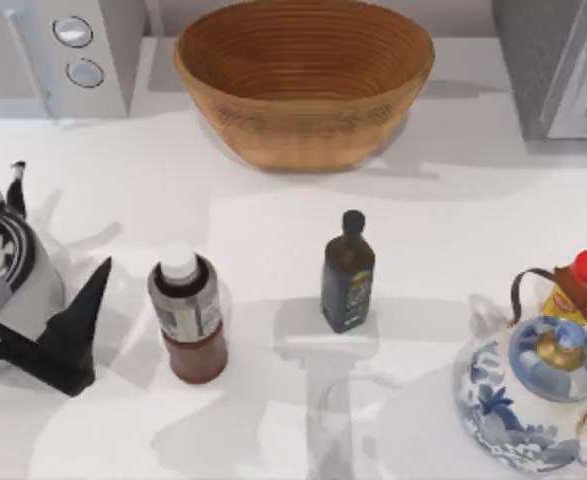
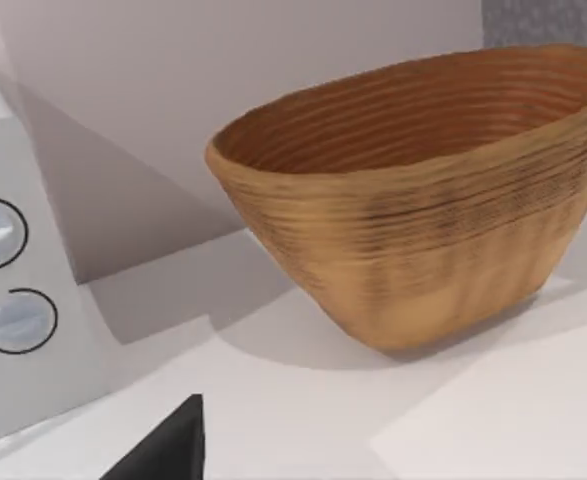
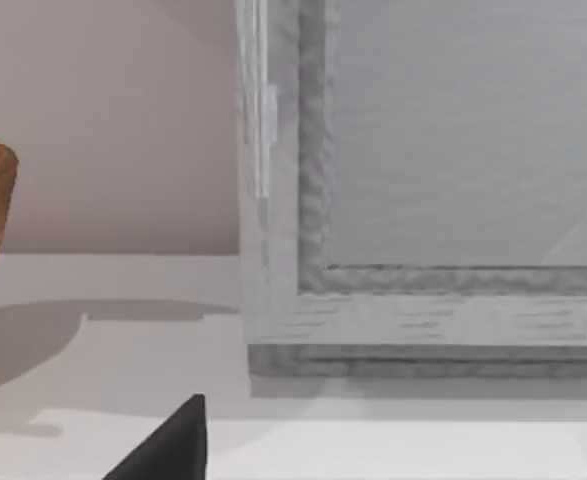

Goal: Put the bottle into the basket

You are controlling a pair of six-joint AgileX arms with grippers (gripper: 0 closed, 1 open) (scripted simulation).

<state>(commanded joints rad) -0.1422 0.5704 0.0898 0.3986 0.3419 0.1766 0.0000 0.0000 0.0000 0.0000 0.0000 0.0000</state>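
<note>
Big tan woven wicker basket sits far centre on the white table. Left gripper hangs at the left edge, fingers spread, just beside the white-capped, grey-labelled, reddish-brown bottle, standing upright, not touching it.

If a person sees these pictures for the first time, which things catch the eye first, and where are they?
The large woven wicker basket stands out first, at the back middle of the table. In front of it stand the white-capped bottle with the grey label and, to its right, a slimmer dark bottle. A blue-and-white teapot sits at the front right, a yellow bottle behind it, and the left gripper hovers at the left edge beside the white-capped bottle.
</note>
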